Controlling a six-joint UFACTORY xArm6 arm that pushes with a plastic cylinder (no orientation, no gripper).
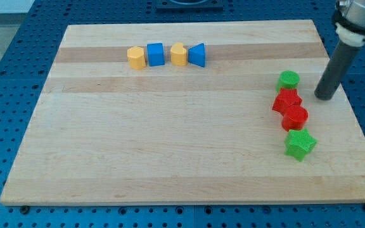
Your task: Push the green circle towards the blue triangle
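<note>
My tip (324,97) rests on the wooden board (170,158) at the right of the frame, with the dark rod rising from it toward the upper right corner. There are no jaws on this rig, only the bare rod, so nothing is open or shut and it has hold of nothing. The green circle (289,80) sits just to the left of my tip, a little higher in the frame, near it but with a clear strip of board between the two. Below the green circle a column of blocks runs down the right side: a red block (286,101) whose shape I cannot make out for certain, touching or nearly touching the circle, then a rounder red block (295,118) pressed against it, then a green star (300,144) at the bottom of the column. The blue triangle (197,55) lies well apart from the circle, in the upper middle of the frame, at the right end of a row of four. To its left in that row come a yellow block (179,54) just beside it, a blue block (156,54) that looks roughly square, and a yellow block (136,57) at the left end.
</note>
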